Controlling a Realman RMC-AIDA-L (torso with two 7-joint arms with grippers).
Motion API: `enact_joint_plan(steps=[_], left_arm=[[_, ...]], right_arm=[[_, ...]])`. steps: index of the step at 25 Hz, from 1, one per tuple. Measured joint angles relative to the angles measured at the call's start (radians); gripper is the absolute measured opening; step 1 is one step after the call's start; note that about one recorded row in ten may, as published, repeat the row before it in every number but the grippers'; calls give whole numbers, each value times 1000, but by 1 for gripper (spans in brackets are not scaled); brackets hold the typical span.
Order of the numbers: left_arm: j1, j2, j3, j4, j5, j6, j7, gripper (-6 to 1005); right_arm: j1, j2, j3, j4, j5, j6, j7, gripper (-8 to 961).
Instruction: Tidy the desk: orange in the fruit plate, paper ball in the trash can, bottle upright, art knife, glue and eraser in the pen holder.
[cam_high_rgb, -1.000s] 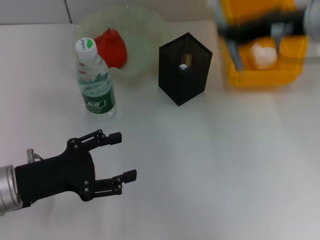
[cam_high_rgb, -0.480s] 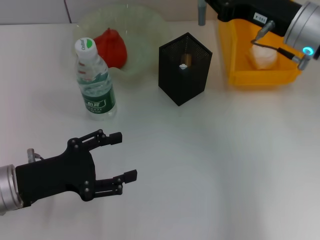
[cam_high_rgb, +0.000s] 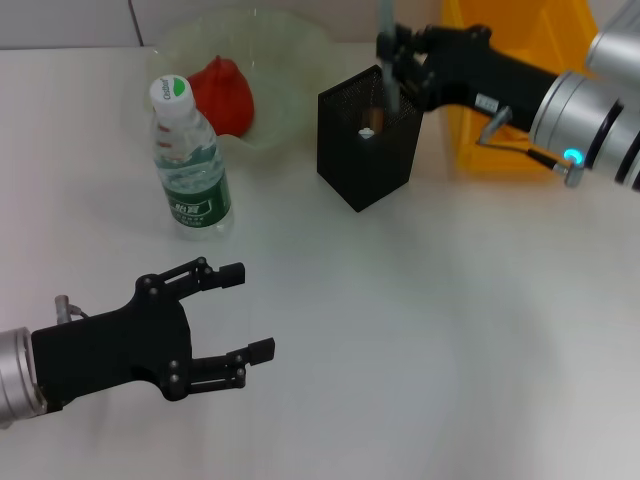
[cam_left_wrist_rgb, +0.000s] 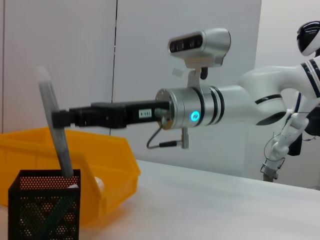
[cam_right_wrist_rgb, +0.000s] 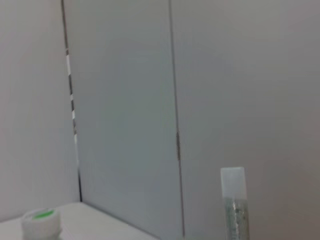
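Observation:
My right gripper (cam_high_rgb: 388, 66) is shut on a slim grey stick (cam_high_rgb: 386, 45), art knife or glue, I cannot tell which. The stick's lower end dips into the black mesh pen holder (cam_high_rgb: 368, 150), as the left wrist view shows (cam_left_wrist_rgb: 56, 127). A small tan item lies inside the holder. The orange (cam_high_rgb: 222, 95) lies in the pale-green fruit plate (cam_high_rgb: 290, 60). The bottle (cam_high_rgb: 190, 165) stands upright beside the plate. The yellow trash can (cam_high_rgb: 495, 150) is behind my right arm, which hides the paper ball. My left gripper (cam_high_rgb: 247, 310) is open and empty at the near left.
White desk (cam_high_rgb: 400, 330) with bare surface in the middle and near right. The right arm stretches from the right edge across the trash can. The left wrist view shows the pen holder (cam_left_wrist_rgb: 42, 205) in front of the trash can (cam_left_wrist_rgb: 112, 165).
My right gripper moved left from over the trash can to above the pen holder, carrying the grey stick. The left arm has not moved.

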Motion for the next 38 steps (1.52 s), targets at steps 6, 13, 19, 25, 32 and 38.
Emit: enact_joint_plan(steps=[6, 13, 19, 25, 32, 38], left_arm=[[-1, 0, 0, 0, 0, 1, 0, 862], [-23, -5, 4, 0, 0, 7, -8, 862], [-44, -4, 6, -1, 2, 9, -22, 862], [-66, -3, 4, -3, 34, 9, -39, 862], [-73, -5, 10, -3, 38, 9, -48, 862], [-74, -5, 15, -3, 38, 12, -49, 862]], right_arm=[[-20, 0, -1, 23, 1, -30, -22, 187], [-161, -6, 53, -45, 2, -298, -16, 286], [-342, -48, 146, -167, -141, -569, 62, 627], [-390, -57, 387, -165, -529, -826, 10, 787], [-397, -20, 431, -148, -648, -872, -45, 823], [-387, -9, 432, -112, -648, -858, -79, 823]])
